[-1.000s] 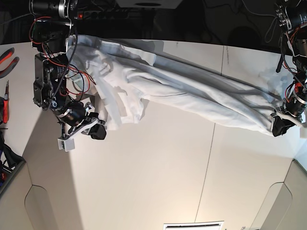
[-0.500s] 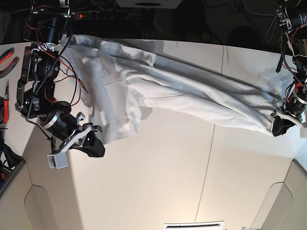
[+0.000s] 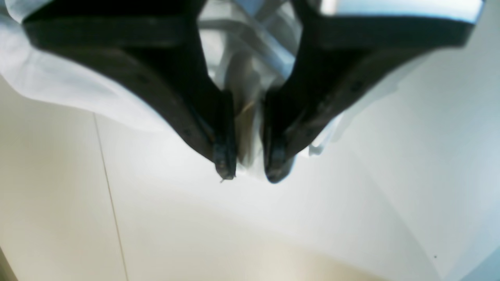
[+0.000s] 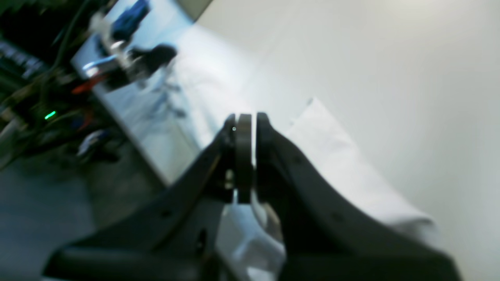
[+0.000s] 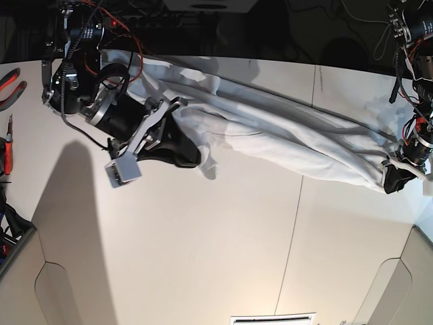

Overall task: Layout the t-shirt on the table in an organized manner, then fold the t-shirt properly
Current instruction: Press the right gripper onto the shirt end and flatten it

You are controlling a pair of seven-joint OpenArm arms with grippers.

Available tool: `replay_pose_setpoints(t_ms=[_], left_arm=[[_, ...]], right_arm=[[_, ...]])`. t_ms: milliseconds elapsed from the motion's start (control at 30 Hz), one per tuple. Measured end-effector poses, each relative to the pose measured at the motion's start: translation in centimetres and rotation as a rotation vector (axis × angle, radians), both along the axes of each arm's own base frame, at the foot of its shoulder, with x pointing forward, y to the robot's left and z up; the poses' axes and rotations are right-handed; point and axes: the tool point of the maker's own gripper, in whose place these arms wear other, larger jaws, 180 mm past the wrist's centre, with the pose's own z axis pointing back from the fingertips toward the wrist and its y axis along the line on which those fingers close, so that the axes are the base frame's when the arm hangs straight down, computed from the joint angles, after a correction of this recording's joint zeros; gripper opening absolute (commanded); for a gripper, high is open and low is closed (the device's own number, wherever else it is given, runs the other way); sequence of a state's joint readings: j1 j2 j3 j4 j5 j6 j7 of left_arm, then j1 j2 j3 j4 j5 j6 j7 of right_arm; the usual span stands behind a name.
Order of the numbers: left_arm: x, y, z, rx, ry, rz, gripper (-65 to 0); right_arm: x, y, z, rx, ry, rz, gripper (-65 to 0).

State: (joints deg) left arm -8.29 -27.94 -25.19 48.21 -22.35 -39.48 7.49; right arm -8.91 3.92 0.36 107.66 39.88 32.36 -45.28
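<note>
The tabletop (image 5: 223, 250) fills most of the base view, bare and pale across its lower half. Along its upper edge my t-shirt (image 5: 291, 135) lies stretched in a long, rumpled band from upper left to the right edge, bunched into ridges rather than spread flat. I judge the layout only begun: the cloth is pulled lengthwise between my two arms, no sleeve or hem is squared, and no fold is made, so the flattening and all the folding remain. My right pincer (image 5: 186, 154), at upper left of the base view, is clenched on a bunch of t-shirt cloth. My left pincer (image 3: 249, 168), at the right edge of the base view, grasps the t-shirt's other end, fabric showing between its tips.
</note>
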Motion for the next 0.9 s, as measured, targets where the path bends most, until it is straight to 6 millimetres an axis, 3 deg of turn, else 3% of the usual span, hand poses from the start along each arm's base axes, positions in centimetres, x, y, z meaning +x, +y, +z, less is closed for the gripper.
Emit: replay_pose_setpoints(t_ms=[233, 367, 667, 800, 900], left_arm=[[0.0, 0.0, 0.0, 0.000, 0.000, 0.000, -49.6], [0.0, 0.0, 0.0, 0.000, 0.000, 0.000, -49.6], [0.0, 0.0, 0.0, 0.000, 0.000, 0.000, -49.6], [0.0, 0.0, 0.0, 0.000, 0.000, 0.000, -49.6], [0.0, 0.0, 0.0, 0.000, 0.000, 0.000, -49.6]], right_arm=[[-3.6, 6.2, -0.4, -0.019, -0.001, 0.204, -65.0], [-5.1, 8.6, -0.3, -0.024, -0.010, 0.275, -65.0], [-5.0, 8.9, -1.0, -0.094, -0.049, 0.279, -65.0], [-4.6, 8.8, -0.8, -0.101, -0.074, 0.263, -53.5], [-4.0, 8.3, -1.2, -0.155, -0.115, 0.243, -53.3]])
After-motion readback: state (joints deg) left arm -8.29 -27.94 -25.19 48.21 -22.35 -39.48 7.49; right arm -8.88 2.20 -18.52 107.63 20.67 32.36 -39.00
